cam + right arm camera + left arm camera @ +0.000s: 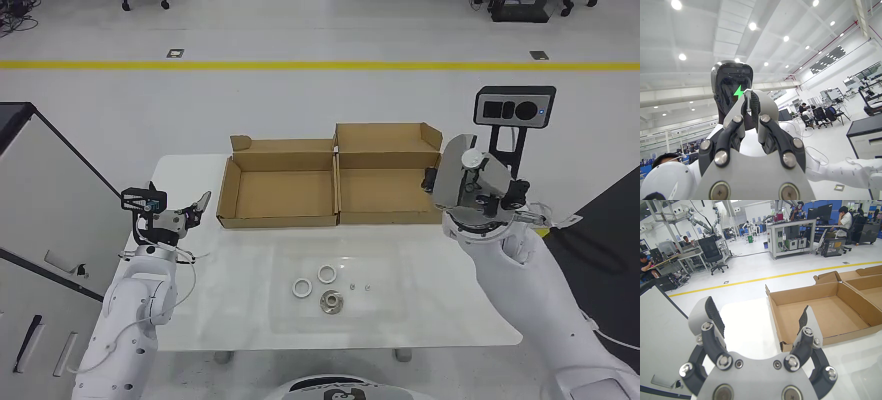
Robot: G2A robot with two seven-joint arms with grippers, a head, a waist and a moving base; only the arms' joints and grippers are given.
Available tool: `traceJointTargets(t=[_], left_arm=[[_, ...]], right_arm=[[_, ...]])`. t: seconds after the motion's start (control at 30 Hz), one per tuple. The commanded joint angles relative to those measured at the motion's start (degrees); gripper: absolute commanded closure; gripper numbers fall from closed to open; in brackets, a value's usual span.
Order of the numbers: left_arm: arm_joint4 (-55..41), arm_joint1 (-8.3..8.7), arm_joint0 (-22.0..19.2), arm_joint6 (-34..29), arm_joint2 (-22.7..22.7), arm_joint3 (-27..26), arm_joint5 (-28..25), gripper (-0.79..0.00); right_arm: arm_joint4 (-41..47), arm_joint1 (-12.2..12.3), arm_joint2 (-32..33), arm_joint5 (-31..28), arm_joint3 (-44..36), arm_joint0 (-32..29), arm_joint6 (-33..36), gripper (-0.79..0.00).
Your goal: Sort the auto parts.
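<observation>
Cardboard boxes (280, 195) show bare floors, left hand (759, 313) gapes empty, right hand (751, 108) pinches a bolt (747, 100)

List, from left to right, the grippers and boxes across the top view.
In order: left gripper, left box, right box, right gripper, which is clamped on a bolt.

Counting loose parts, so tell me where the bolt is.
The bolt is pinched between the right gripper's fingers, raised beside the right-hand cardboard box's outer edge in the top view.
</observation>
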Motion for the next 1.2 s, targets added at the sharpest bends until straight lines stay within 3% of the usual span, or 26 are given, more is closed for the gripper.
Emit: traceJointTargets(t=[0.0, 0.33, 0.67, 0.9, 0.93, 1.0, 1.17], left_arm=[[0.0, 0.00, 0.0, 0.0, 0.0, 0.0, 0.0, -0.785], [0.0, 0.00, 0.0, 0.0, 0.0, 0.0, 0.0, -0.785], [0.0, 0.00, 0.0, 0.0, 0.0, 0.0, 0.0, -0.785], [0.0, 0.00, 0.0, 0.0, 0.0, 0.0, 0.0, -0.785], [0.0, 0.00, 0.0, 0.0, 0.0, 0.0, 0.0, -0.785], [0.0, 0.00, 0.0, 0.0, 0.0, 0.0, 0.0, -0.785], [0.0, 0.00, 0.0, 0.0, 0.0, 0.0, 0.0, -0.785]], right_arm=[[0.0, 0.0, 0.0, 0.0, 0.0, 0.0, 0.0, 0.000], [-1.0, 0.0, 0.3, 0.5, 0.0, 0.0, -0.3, 0.000], [-16.0, 1.8, 13.6, 9.7, 3.2, -5.0, 1.0, 0.000], [-31.2, 4.0, 26.9, 18.3, 5.1, -8.8, 6.7, 0.000], [-36.8, 4.4, 28.7, 19.4, 5.2, -8.5, 8.4, 0.000], [-40.2, 4.8, 30.3, 21.6, 5.6, -7.8, 9.3, 0.000], [-61.5, 6.2, 30.3, 22.7, 6.2, -1.3, 15.1, 0.000]])
